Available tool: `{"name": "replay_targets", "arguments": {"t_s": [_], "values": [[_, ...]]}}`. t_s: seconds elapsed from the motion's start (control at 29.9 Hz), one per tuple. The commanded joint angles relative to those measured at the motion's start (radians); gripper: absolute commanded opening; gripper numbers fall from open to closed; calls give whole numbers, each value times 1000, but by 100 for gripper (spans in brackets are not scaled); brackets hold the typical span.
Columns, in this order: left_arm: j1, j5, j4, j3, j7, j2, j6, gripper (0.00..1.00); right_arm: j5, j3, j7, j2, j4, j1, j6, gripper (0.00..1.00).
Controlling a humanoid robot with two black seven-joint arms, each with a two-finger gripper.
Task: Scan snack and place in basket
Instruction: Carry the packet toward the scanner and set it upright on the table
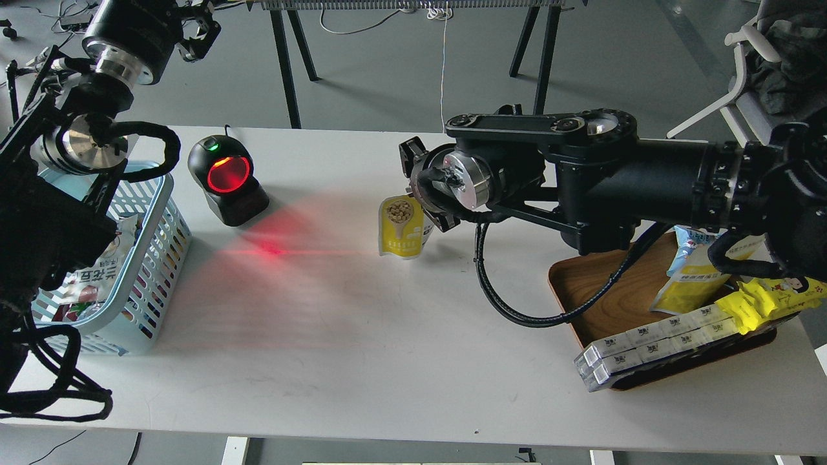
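A: Cables and the thick black links of the left arm [45, 226] fill the near left edge, and they cover part of the basket [158, 258]. Where is that arm's gripper?

B: Its far end [197, 32] is at the top of the view, dark and small. I cannot tell whether the fingers are apart or together.

A: And the right gripper [423, 194]?

B: It reaches in from the right and is clamped on the pouch [402, 227], pinching its upper right edge. The pouch hangs just below and left of the fingers, upright, with its yellow front and the round nut picture facing the camera. Its bottom edge is at the tabletop; I cannot tell if it touches.

A: What lies further left of that gripper?

B: A black scanner [227, 181] with a glowing red window stands well apart from the pouch. Its red light spreads over the table [387, 361] between them. The basket is beyond the scanner, farther left again, with a packet inside.

A: And behind the gripper, to its right?

B: A wooden tray [594, 290] sits under the arm, holding a yellow pouch with a blue top [688, 278], a bright yellow wrapper [769, 297] and white boxes [652, 345].
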Motion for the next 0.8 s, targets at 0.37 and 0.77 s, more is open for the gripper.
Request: {"name": "replay_targets", "arguments": {"t_s": [0.37, 0.77], "values": [[-8, 2, 0, 0, 9, 2, 0, 100, -7, 12, 0, 1, 4, 35, 0, 98], [-61, 9, -6, 32, 32, 46, 0, 100, -10, 126, 0, -308, 81, 164, 22, 97]]}}
